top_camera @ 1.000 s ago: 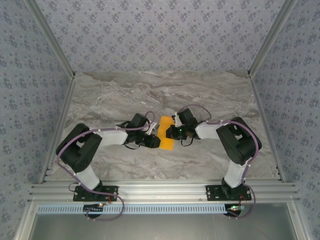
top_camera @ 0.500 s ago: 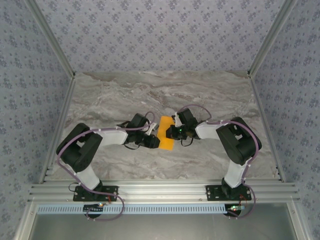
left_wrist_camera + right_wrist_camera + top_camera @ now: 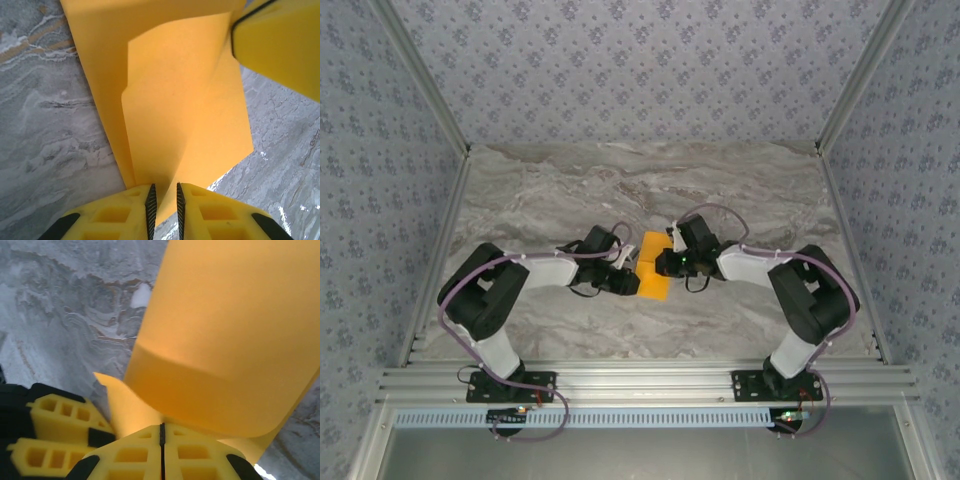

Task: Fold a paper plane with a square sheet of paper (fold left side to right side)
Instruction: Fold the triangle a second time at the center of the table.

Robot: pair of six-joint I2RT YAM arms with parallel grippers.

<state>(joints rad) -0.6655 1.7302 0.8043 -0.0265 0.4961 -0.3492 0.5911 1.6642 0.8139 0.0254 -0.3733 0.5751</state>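
Black-and-white arms [image 3: 545, 272], purple cables [image 3: 441, 305], yellow ribbed fingers [image 3: 115, 215].

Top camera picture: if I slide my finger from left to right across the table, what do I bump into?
First the left arm's black elbow → left gripper → flat orange-yellow sheet of paper → right gripper → right arm's black elbow.

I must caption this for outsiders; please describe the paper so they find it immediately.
Find the grey marble table and look at its middle. There the left gripper and the right gripper reach the sheet of paper from opposite sides. It is thin and orange-yellow against grey stone.
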